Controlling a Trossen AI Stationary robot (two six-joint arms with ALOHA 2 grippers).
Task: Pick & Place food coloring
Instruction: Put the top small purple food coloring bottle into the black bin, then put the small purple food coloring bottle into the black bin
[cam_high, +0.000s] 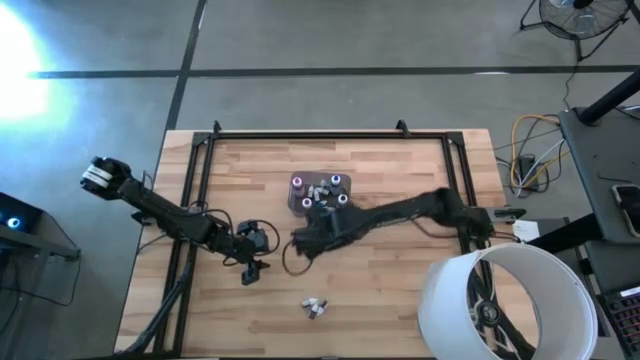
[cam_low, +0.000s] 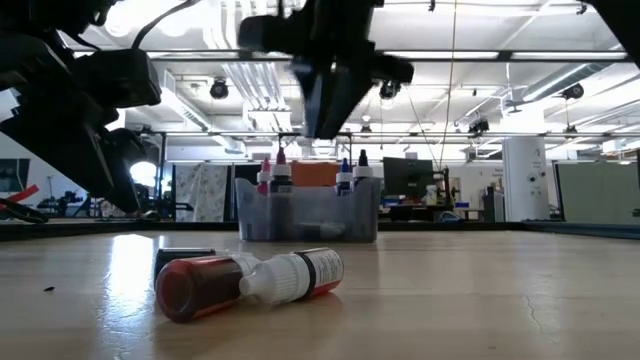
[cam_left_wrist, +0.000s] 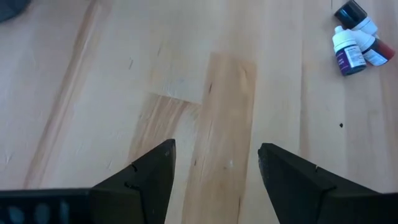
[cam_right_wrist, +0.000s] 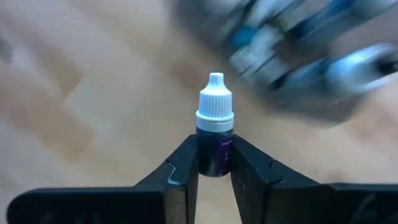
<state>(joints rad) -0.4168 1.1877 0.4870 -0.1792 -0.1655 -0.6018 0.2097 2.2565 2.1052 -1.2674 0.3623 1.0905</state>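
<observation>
My right gripper (cam_right_wrist: 214, 171) is shut on a small dropper bottle (cam_right_wrist: 216, 130) with a white cap and dark purple body. It is held above the table just near of the grey tub (cam_high: 320, 195). Several food coloring bottles stand upright in the tub (cam_low: 308, 215). A few more bottles (cam_high: 315, 307) lie on their sides near the table's front edge. They also show in the low view (cam_low: 250, 280) and the left wrist view (cam_left_wrist: 354, 40). My left gripper (cam_left_wrist: 216, 165) is open and empty over bare wood, left of my right gripper (cam_high: 300, 245). My right gripper pinches the bottle's dark body (cam_right_wrist: 215, 155) between its two fingers, below the white cap. The capped end (cam_right_wrist: 216, 99) sticks out past the fingertips, along the fingers. The bottle is lifted clear of the table.
A black frame (cam_high: 330, 135) runs along the far side and both sides of the wooden table. A white cylinder (cam_high: 505, 300) stands off the table's right front corner. Open wood lies at the front left and right of the tub.
</observation>
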